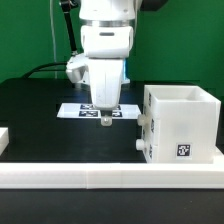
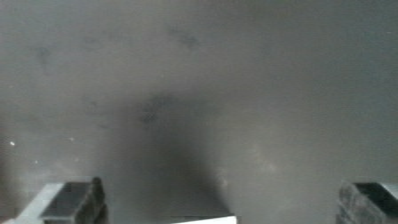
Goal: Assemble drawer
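In the exterior view, the arm hangs over the middle of the black counter (image 1: 40,115), its fingers (image 1: 104,122) pointing straight down just above the marker board (image 1: 82,109), which lies flat behind them. From this side the fingertips look close together, but the gap cannot be judged here. They hold nothing. Open counter lies toward the exterior view's left, bare up to a small white piece (image 1: 4,138) at that edge. A long low white border wall (image 1: 100,176) runs along the near edge and closes that side.

The drawer casing (image 1: 185,124) stands upright at the exterior view's right, pressed against the border wall, its open top facing up and a square tag on its near face. It is roughly cubic, so no long axis stands out. Small knobs on its side face the arm. A narrow strip of counter separates casing and fingers; the casing is the only tall thing near them.

In the wrist view, the two finger pads (image 2: 71,202) sit at opposite sides of the picture, spread wide with empty space between them. Below is dull grey counter (image 2: 196,90), and a white corner of the marker board (image 2: 199,220) shows between the pads.
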Action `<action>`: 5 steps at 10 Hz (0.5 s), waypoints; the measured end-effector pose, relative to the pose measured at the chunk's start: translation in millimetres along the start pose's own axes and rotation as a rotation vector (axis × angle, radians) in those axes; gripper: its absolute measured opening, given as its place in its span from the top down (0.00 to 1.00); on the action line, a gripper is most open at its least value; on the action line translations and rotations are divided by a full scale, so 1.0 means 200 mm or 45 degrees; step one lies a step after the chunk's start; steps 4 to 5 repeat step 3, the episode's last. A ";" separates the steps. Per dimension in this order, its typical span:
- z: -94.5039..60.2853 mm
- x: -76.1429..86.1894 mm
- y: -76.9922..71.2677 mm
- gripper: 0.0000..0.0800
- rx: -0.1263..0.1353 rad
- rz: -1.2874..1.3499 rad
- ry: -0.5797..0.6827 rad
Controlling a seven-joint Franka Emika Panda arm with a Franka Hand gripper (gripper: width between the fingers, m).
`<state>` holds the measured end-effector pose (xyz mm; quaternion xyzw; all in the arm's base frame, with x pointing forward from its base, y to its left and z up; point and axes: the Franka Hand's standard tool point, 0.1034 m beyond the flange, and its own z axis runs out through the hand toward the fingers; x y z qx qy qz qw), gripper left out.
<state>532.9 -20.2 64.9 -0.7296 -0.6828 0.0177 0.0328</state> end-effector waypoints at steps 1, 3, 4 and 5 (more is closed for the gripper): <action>0.01 0.01 -0.01 0.19 0.005 -0.003 0.002; 0.02 0.01 -0.01 0.19 0.008 -0.003 0.003; 0.02 0.01 -0.01 0.19 0.008 -0.003 0.003; 0.02 0.01 -0.01 0.19 0.008 -0.003 0.003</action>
